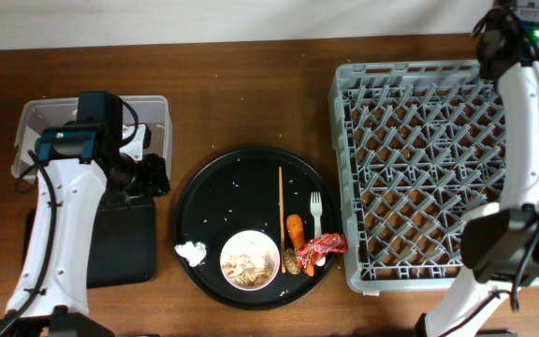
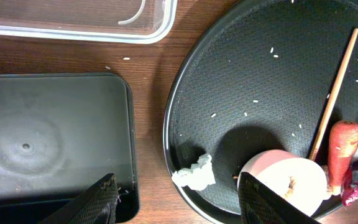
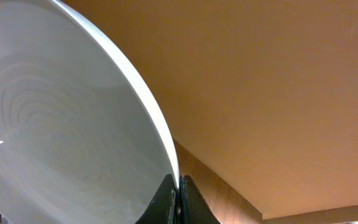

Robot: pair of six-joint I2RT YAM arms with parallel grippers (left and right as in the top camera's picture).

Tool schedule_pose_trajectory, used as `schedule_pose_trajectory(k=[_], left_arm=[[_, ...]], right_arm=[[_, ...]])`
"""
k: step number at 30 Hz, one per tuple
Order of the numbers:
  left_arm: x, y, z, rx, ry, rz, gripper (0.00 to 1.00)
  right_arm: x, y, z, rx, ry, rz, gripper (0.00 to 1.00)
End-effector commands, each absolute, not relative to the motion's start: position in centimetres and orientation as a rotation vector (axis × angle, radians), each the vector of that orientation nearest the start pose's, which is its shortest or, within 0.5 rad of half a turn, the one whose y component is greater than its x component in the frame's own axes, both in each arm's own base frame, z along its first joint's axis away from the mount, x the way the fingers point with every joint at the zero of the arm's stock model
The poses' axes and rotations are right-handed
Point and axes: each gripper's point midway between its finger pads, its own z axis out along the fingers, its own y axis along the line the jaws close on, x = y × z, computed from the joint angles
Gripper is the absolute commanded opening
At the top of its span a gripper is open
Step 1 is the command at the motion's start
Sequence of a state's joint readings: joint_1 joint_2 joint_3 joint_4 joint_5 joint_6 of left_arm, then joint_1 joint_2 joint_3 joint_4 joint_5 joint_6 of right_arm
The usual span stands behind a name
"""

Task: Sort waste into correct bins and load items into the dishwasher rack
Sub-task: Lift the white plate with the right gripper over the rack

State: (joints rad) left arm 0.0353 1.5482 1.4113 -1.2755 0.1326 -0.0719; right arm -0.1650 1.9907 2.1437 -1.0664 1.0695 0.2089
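Note:
My right gripper (image 3: 179, 186) is shut on the rim of a pale round plate (image 3: 61, 124), which fills the right wrist view; in the overhead view the plate is out of frame, past the top right corner. My left gripper (image 2: 179, 200) hangs open and empty between the flat black tray (image 2: 48, 137) and the round black tray (image 2: 229, 93). On the round tray lie a white tissue wad (image 2: 194, 173), a white bowl (image 1: 249, 258) holding beige scraps, a carrot piece (image 1: 295, 229), a red wrapper (image 1: 323, 247), a brown lump (image 1: 291, 262), a fork (image 1: 315, 213) and a chopstick (image 1: 281, 201).
The clear plastic tub (image 1: 36, 122) stands at the far left, with the flat black tray (image 1: 124, 239) right in front of it. A few rice grains are scattered over the round black tray (image 1: 223, 187). Bare wood shows between the trays and the rack.

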Motion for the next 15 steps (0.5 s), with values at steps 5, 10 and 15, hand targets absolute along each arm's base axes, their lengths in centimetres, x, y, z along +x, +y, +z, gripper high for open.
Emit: schedule_pose_trajectory(k=[5,10,15], left_arm=[[30.4,-1.6,16.9,-0.158,2.957,-0.245,0.62],[30.1,-1.6,16.8,-0.159,2.971,-0.245,0.62],[30.1,-1.6,16.8,-0.16,2.972,-0.245,0.62]], right_arm=[[44.0,-23.6,28.5,0.831,2.102,-1.368,0.04],[44.2,-25.0,27.1,0.847,2.112,-1.401,0.04],[44.7,-25.5,25.1,0.845,2.152,-1.396,0.04]])
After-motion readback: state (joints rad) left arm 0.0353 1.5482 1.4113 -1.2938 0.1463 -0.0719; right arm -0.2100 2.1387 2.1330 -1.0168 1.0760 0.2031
